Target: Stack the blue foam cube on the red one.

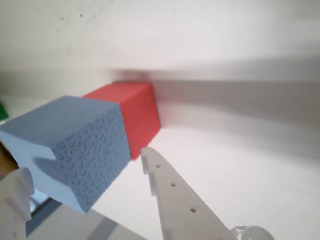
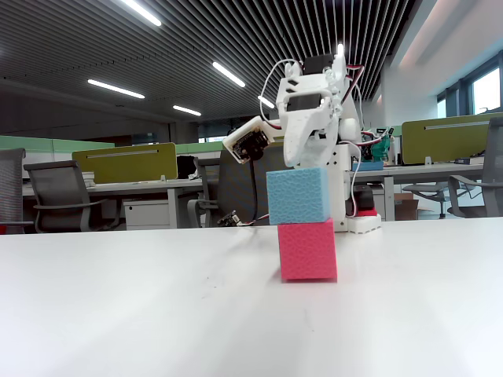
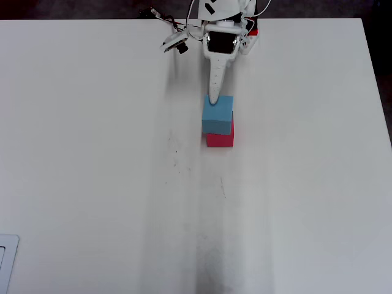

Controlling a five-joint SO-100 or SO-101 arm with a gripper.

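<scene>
Blue foam cube (image 2: 298, 195): sits on top of the red one at the middle of the fixed view, shifted a little to the left of it.
Red one (image 2: 308, 250): rests on the white table (image 2: 157, 314), directly under the blue cube.
Gripper (image 1: 90, 175): in the wrist view its white fingers (image 1: 172, 192) straddle the blue cube at lower left; whether they press on it or stand slightly apart, I cannot tell.
Arm (image 3: 219, 55): reaches down from the top centre of the overhead view to the stack.

Bare table (image 3: 92, 153) lies open all round the blue foam cube (image 3: 218, 115) stacked on the red one (image 3: 220, 139).
</scene>
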